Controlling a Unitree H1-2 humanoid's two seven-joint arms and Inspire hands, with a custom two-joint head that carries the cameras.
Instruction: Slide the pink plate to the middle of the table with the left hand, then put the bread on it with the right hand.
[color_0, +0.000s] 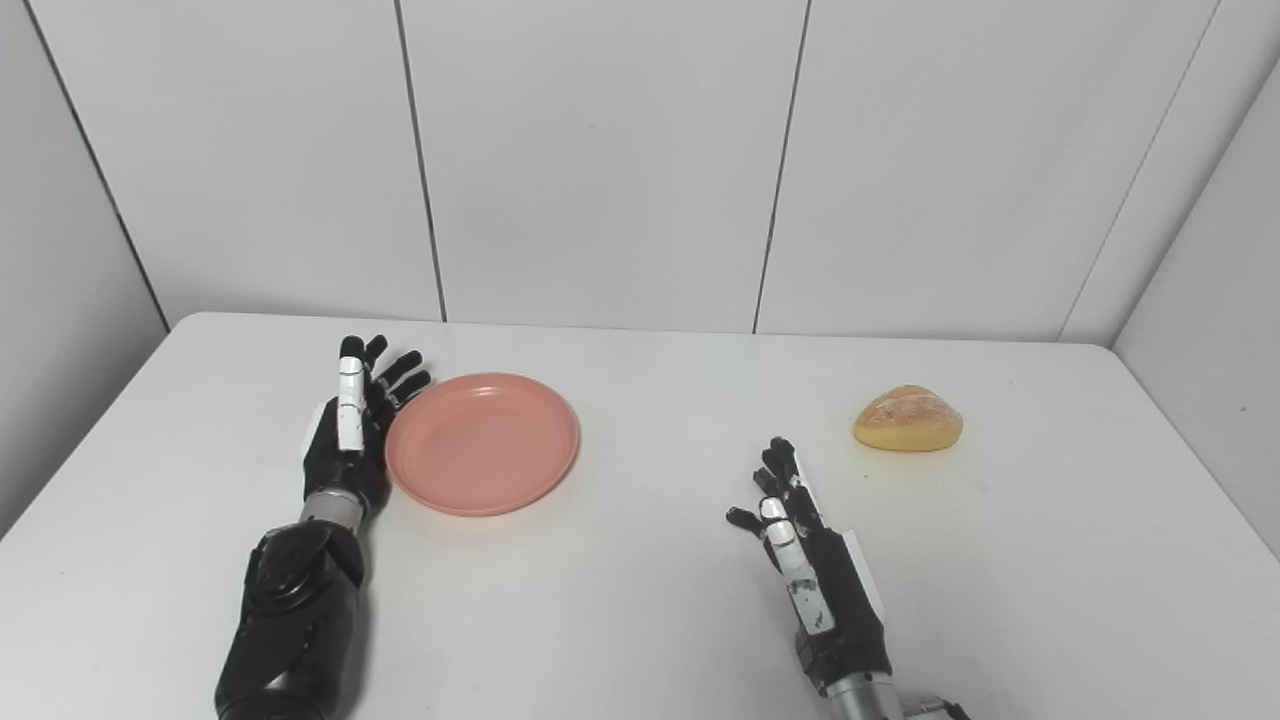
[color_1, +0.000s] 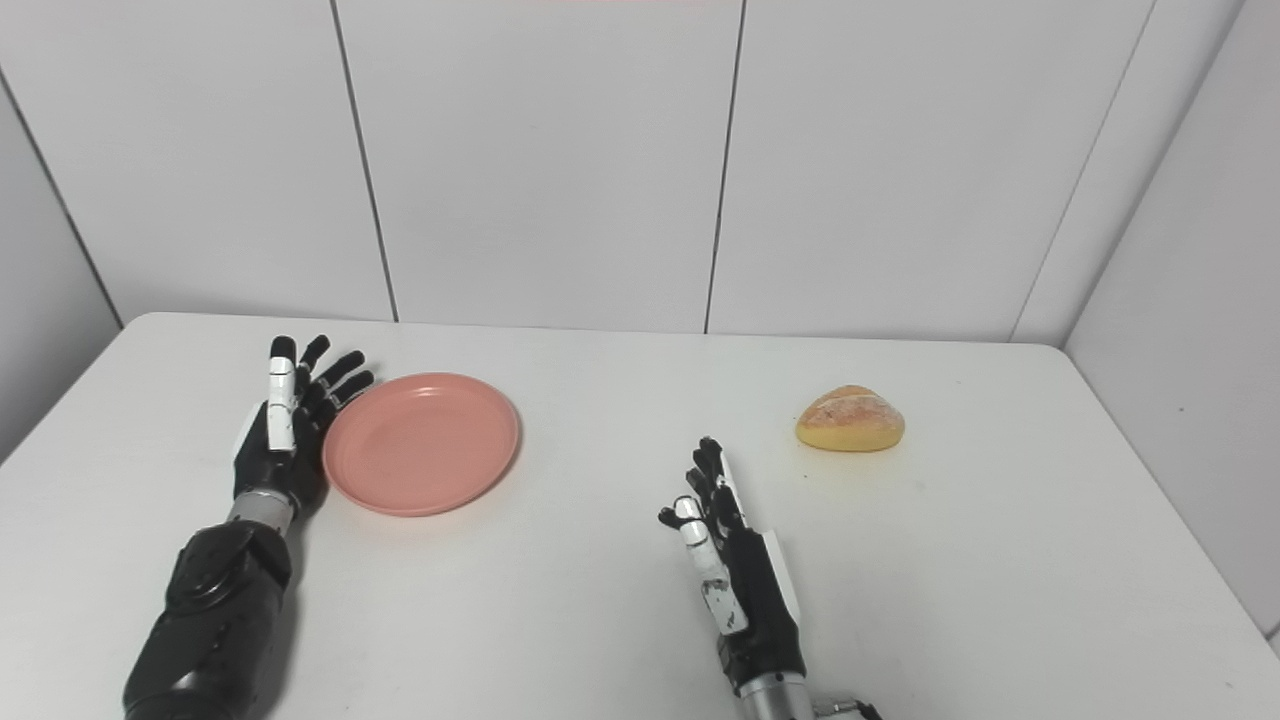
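Note:
A round pink plate (color_0: 483, 442) lies on the white table (color_0: 640, 620), left of the middle, with nothing on it. My left hand (color_0: 350, 425) stands on edge right against the plate's left rim, palm toward it, fingers straight and apart, holding nothing. A golden bread roll (color_0: 908, 418) sits toward the far right of the table. My right hand (color_0: 800, 555) is near the front, below and left of the bread and well apart from it, open with its fingers spread.
White wall panels (color_0: 600, 160) rise behind the table's far edge. The table's right edge (color_0: 1200, 460) runs well to the right of the bread. Bare tabletop lies between the plate and the bread.

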